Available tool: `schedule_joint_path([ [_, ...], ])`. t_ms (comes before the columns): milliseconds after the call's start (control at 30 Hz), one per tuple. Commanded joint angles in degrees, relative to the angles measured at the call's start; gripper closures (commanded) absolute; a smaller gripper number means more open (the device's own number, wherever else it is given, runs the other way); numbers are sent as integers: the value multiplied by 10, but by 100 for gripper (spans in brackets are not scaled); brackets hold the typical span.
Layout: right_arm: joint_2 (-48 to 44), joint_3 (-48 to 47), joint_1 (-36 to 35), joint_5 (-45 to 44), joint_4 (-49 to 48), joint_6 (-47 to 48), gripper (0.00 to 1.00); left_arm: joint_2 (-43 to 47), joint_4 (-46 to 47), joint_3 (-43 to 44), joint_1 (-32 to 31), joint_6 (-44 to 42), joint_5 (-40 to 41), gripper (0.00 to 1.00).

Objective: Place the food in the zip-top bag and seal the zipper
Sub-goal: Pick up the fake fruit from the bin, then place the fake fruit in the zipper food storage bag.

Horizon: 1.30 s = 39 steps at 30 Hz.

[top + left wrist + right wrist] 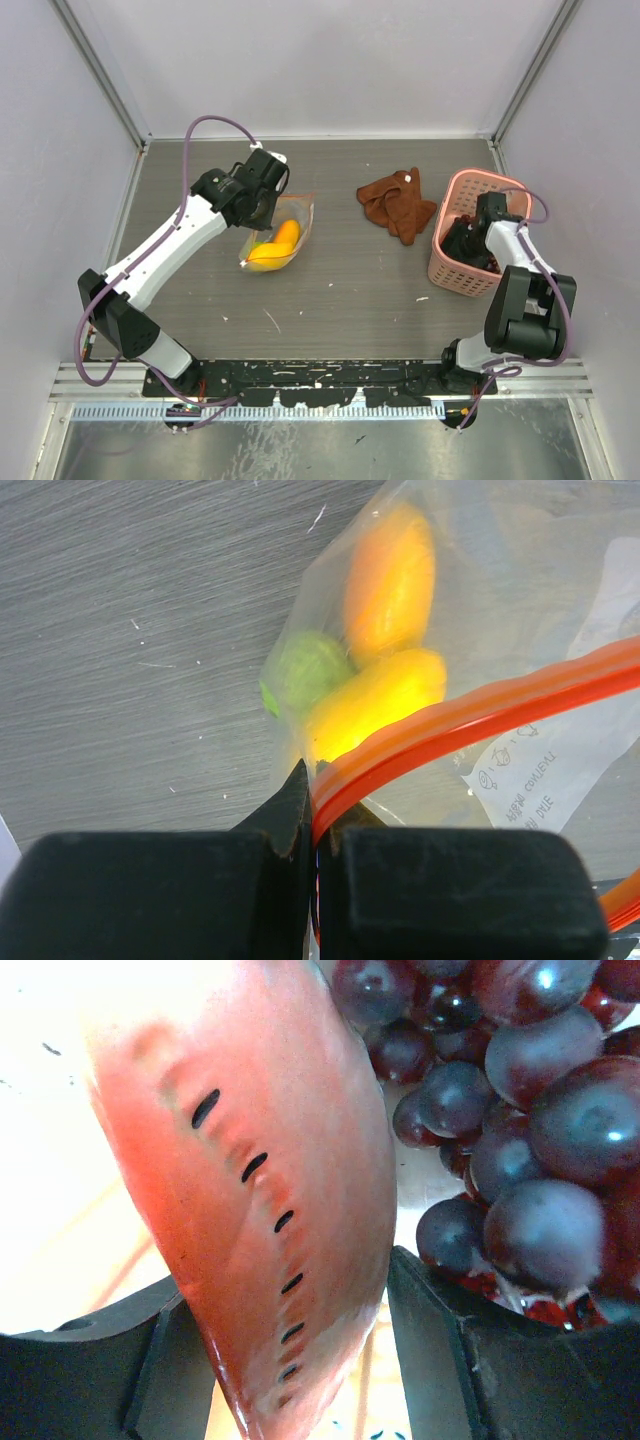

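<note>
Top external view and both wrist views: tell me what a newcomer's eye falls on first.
The orange-red zipper of the clear zip-top bag, pinched in the shut left gripper left of centre in the top view, with yellow-orange fruit and a lime-green ball inside. On the right, the right gripper reaches into the pink basket and grips a red-pink slice, the dark purple grape bunch beside it.

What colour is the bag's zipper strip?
Orange-red; the zipper shows best in the left wrist view.
</note>
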<state>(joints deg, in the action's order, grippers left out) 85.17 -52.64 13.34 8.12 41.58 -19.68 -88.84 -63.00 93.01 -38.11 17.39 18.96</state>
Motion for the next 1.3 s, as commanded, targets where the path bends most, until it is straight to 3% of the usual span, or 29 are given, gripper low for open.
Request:
schedule_joint_path([
  [0, -50, -48, -1, -15, 20, -9, 85, 26, 20, 1, 5, 4, -2, 100],
  [633, -129, -142, -1, -46, 98, -2, 97, 27, 23, -2, 5, 2, -11, 100],
  [1000, -173, -224, -5, 20, 147, 5, 99, 26, 27, -4, 5, -1, -23, 100],
  [1133, -181, -244, -31, 57, 146, -9, 99, 26, 29, -3, 5, 2, -25, 100],
  [1267, -180, -259, -103, 57, 134, -33, 99, 26, 37, -3, 5, 11, -28, 100],
])
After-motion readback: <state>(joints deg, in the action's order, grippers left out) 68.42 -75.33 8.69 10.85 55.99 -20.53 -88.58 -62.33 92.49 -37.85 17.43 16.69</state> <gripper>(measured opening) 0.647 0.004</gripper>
